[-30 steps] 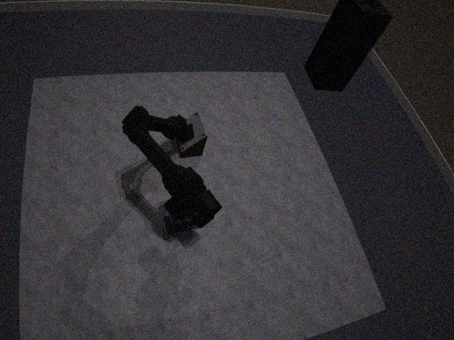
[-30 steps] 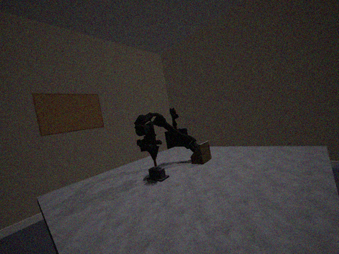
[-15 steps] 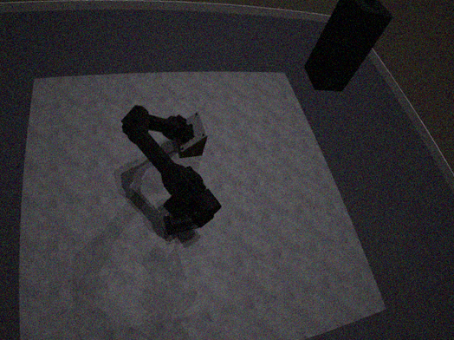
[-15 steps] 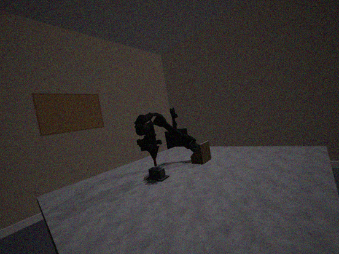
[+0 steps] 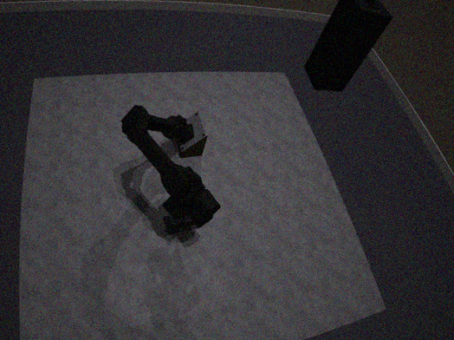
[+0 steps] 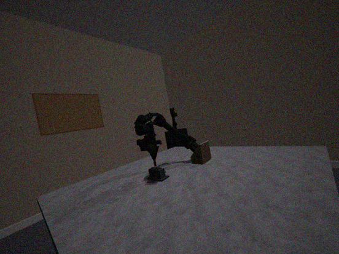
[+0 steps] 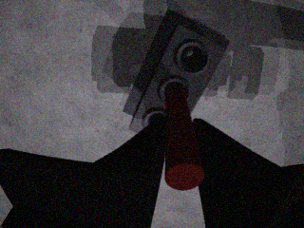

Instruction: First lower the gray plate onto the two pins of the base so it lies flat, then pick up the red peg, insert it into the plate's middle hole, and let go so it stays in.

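Observation:
The red peg [image 7: 182,152] [image 6: 155,163] is held upright between the fingertips of my gripper [image 7: 179,125] [image 6: 154,158], which is shut on it. The gray plate [image 7: 167,66] shows below in the wrist view as a dark block top with three holes in a row. It looks flat on the base [image 6: 157,174]. A rounded pin top shows in the far hole; the near hole is partly hidden by a finger. The peg's lower end is at the middle hole; whether it has entered is hard to tell. In the top view the arm hides plate and peg.
A brown box-like block [image 6: 205,153] [image 5: 194,146] stands by the arm's root. The arm's shadows fall across the pale table [image 5: 251,236] [image 6: 205,213]. Dark pillars [image 5: 347,43] stand beyond the table. The picture is very dim.

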### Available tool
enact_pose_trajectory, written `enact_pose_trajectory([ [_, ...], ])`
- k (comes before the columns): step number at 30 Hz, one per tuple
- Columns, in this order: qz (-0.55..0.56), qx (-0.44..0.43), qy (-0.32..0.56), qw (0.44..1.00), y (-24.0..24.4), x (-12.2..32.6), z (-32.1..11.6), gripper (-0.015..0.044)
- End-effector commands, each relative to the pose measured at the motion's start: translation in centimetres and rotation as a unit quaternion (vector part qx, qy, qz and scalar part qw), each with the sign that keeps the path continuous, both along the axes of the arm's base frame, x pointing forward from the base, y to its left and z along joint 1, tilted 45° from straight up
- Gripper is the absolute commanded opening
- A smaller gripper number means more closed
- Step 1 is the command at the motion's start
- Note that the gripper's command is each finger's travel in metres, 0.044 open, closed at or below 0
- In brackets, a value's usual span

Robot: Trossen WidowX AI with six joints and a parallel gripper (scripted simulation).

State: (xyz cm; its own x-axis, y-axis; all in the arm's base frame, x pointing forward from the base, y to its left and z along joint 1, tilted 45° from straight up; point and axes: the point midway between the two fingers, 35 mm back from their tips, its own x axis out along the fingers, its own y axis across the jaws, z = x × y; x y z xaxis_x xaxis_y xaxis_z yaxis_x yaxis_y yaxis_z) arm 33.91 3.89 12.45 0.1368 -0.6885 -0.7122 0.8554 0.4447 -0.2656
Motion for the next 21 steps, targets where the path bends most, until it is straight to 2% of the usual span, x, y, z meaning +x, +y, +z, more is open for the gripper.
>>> enact_pose_trajectory([
  [1,0.002,-0.003,0.003,1.000,-0.04,-0.04,-0.04,0.0000],
  [21,0.002,-0.003,0.003,1.000,0.05,0.14,-0.08,0.0000],
])
